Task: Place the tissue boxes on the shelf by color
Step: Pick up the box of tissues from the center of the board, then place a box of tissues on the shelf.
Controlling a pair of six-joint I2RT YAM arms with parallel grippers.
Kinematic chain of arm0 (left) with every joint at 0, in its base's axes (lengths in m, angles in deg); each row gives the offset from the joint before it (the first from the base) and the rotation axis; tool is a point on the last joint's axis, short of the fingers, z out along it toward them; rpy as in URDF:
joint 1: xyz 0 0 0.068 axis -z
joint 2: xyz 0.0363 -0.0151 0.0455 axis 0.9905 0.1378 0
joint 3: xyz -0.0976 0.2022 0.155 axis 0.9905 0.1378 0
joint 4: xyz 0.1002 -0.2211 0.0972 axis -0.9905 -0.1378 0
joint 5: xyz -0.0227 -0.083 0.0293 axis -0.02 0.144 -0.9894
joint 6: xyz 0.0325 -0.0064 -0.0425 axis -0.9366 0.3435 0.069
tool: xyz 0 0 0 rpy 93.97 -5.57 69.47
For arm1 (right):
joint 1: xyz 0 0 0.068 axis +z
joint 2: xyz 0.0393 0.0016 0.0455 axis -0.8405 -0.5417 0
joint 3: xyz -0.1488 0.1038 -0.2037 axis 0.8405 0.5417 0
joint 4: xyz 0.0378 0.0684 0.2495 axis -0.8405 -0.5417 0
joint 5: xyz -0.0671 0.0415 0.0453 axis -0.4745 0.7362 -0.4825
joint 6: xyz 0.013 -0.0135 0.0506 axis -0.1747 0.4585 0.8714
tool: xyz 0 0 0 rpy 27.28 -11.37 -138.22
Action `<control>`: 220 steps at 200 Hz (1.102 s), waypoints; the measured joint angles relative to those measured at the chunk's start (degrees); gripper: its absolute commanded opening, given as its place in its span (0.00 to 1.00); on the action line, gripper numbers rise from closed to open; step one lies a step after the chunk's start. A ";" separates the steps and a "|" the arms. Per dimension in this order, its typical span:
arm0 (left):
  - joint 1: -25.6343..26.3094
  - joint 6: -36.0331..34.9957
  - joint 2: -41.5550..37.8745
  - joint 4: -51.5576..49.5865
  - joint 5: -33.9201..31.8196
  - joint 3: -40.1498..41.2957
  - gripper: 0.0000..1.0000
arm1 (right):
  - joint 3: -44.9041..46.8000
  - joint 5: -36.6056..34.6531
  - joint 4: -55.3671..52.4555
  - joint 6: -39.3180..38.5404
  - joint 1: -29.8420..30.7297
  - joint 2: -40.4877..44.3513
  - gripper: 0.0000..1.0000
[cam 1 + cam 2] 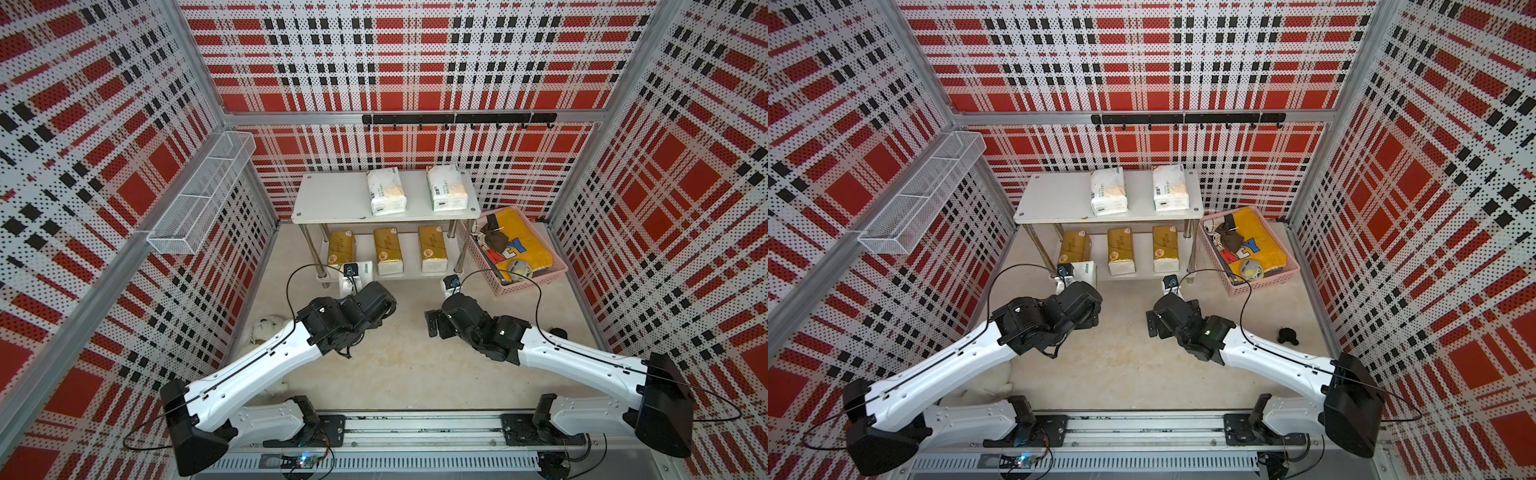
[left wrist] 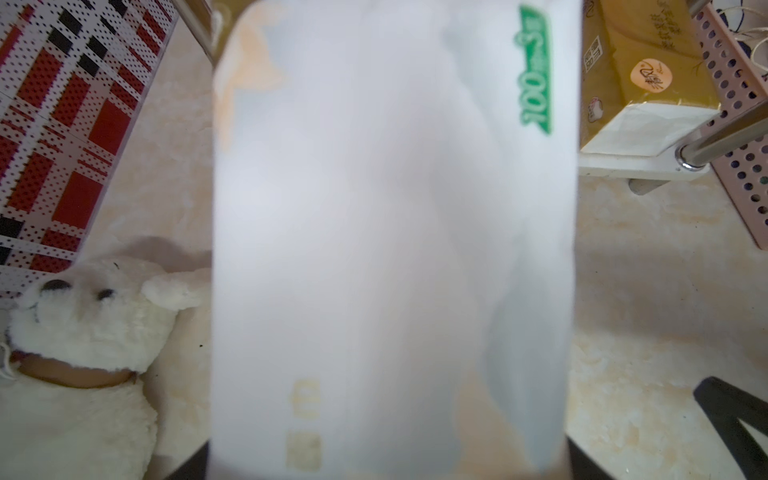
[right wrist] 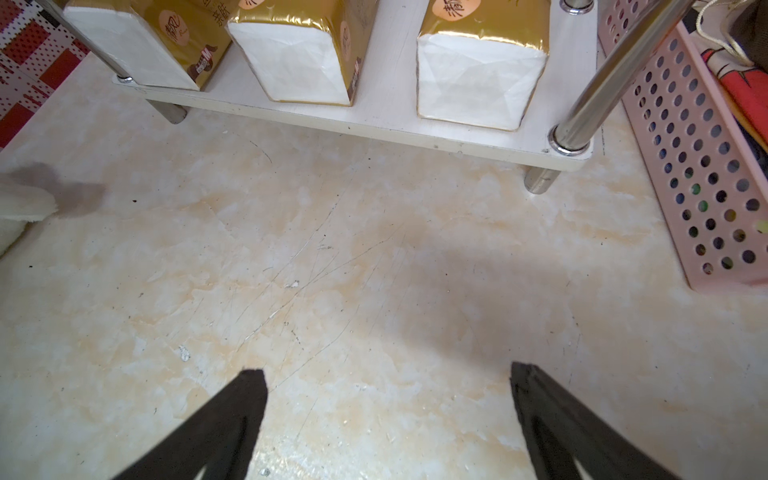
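Left wrist view: left claw [image 1: 355, 278] grips a white tissue pack [image 2: 390, 232]. Fingers are hidden behind the pack, which fills mid-frame, blurred, close under the lens and off the tabletop [image 2: 648, 299]. Pack long axis runs straight out from the claw, green-print end farthest, pointing toward the shelf [image 1: 328, 199]. In both top views only that far end pokes out past the wrist camera, at the lower board's front left corner, just in front of the leftmost gold pack [image 1: 340, 248]; tilt cannot be told. Plush bear [image 2: 83, 328] lies on the tabletop near the claw, toward the left wall.

Next, right claw [image 3: 384, 370]: jaws spread wide, nothing between them, hanging over the tabletop near the shelf's front right leg [image 3: 606, 87], well apart from the held pack.

Lower board: middle gold pack [image 1: 387, 251] and right gold pack [image 1: 432, 248] sit in a row with the leftmost one, gaps between, long axes front to back, white ends facing the arms. Top board: middle white pack [image 1: 386, 192] and right white pack [image 1: 446, 188], apart, long axes front to back, slightly slanted. Pink basket [image 1: 536, 280] stands just right of the shelf, yellow cloth inside. Wire basket [image 1: 199, 195] hangs on the left wall.
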 measured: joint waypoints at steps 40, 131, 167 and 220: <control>-2.25 -2.89 0.04 -4.22 -1.09 -6.25 0.80 | -0.68 0.20 0.02 -0.20 0.00 -0.79 1.00; -10.56 -10.58 -0.11 -8.07 -2.25 -17.33 0.80 | -1.01 0.66 0.04 -0.26 0.00 -1.70 1.00; -14.67 -14.93 0.13 -7.80 -2.73 -23.02 0.80 | -1.57 1.27 0.17 -0.81 0.00 -2.75 1.00; -22.36 -23.45 3.58 -2.29 -0.59 -25.18 0.81 | -1.86 1.66 0.42 -1.75 0.00 -3.17 1.00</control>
